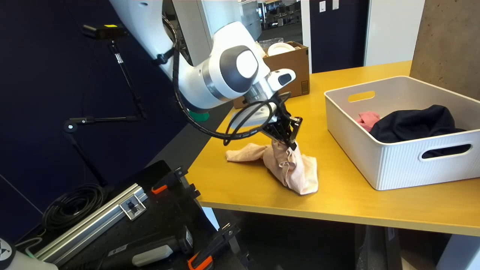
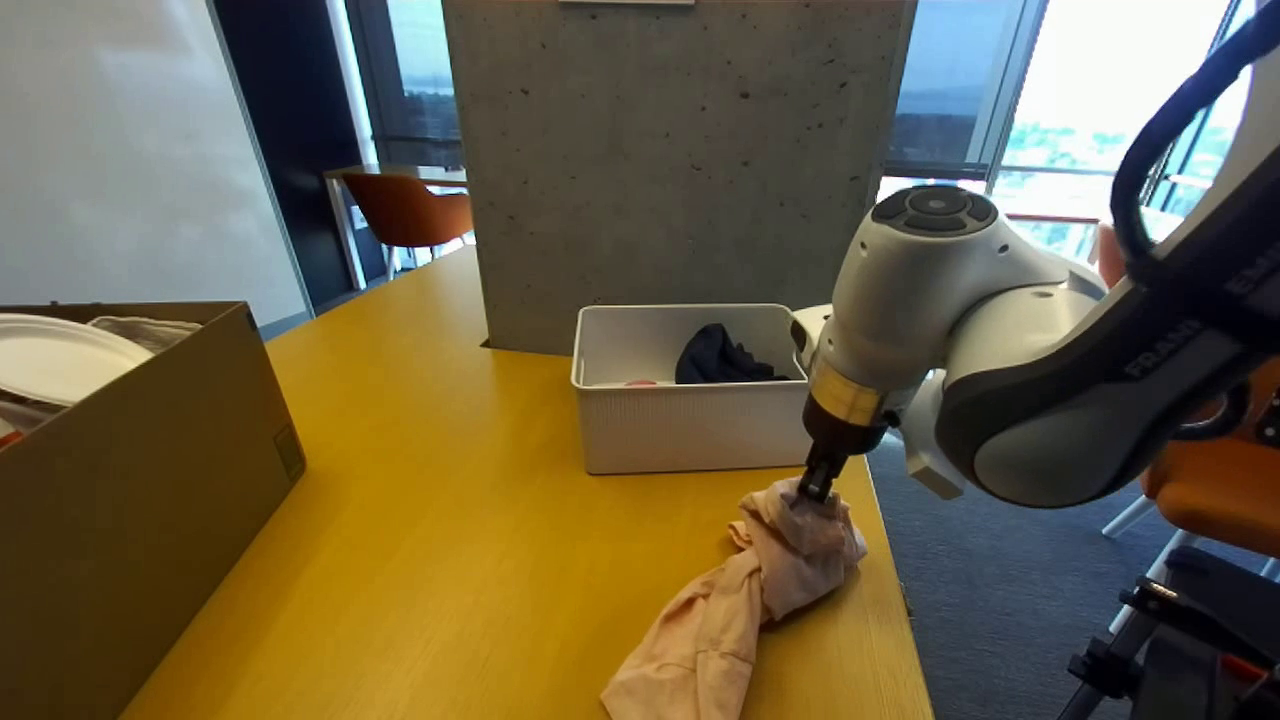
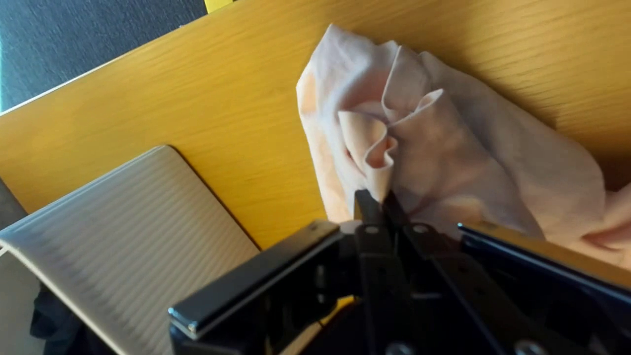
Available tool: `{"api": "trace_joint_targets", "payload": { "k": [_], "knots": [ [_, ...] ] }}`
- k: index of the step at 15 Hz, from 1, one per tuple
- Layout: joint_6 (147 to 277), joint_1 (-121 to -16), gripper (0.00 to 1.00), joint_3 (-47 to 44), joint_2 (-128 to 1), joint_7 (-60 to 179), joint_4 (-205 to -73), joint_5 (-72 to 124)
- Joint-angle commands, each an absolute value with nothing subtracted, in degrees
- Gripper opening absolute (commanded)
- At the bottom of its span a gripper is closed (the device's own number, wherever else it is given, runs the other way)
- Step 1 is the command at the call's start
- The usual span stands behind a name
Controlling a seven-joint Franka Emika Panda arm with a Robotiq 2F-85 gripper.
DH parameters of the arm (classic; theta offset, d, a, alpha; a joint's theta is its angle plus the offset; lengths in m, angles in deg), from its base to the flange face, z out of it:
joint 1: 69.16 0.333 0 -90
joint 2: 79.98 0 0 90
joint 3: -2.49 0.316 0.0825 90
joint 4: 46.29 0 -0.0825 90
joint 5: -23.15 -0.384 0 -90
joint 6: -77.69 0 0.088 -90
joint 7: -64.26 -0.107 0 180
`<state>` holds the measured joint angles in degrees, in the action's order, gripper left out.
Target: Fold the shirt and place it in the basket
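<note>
Shirt (image 1: 287, 168), bunched on the table (image 1: 337, 189), has the basket (image 1: 403, 170) between two and three o'clock in an exterior view. In an exterior view, dark cloth (image 2: 715, 358) in the basket is at the shirt's twelve o'clock. In the wrist view, the gripper's (image 3: 378, 199) jaws pinch the shirt, basket at eight o'clock.

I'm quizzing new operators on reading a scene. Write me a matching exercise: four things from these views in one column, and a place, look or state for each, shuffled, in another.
1. shirt
2. basket
3. dark garment
4. cardboard box

A. inside the basket
B. holds a white plate
C. pinched by the end effector
D. pale, with slot handles

Pairs: 1-C, 2-D, 3-A, 4-B
</note>
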<state>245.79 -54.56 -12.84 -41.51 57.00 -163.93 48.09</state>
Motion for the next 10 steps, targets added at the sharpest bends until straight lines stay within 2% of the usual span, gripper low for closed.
{"api": "trace_joint_targets", "payload": {
  "k": [1, 2, 3, 6, 10],
  "knots": [
    [248.9, -59.7, 0.01, -8.4, -32.8, 61.6, -156.9, 44.1],
    [249.5, -59.8, 0.01, -8.0, -31.7, 62.2, -156.3, 43.4],
    [250.0, -58.8, 0.26, -8.6, -31.9, 62.0, -156.8, 43.0],
    [252.1, -50.4, 0.44, -15.3, -40.2, 58.0, -167.3, 43.8],
    [250.9, -38.3, 0.73, -26.1, -49.1, 54.2, -177.1, 45.5]
  ]
}}
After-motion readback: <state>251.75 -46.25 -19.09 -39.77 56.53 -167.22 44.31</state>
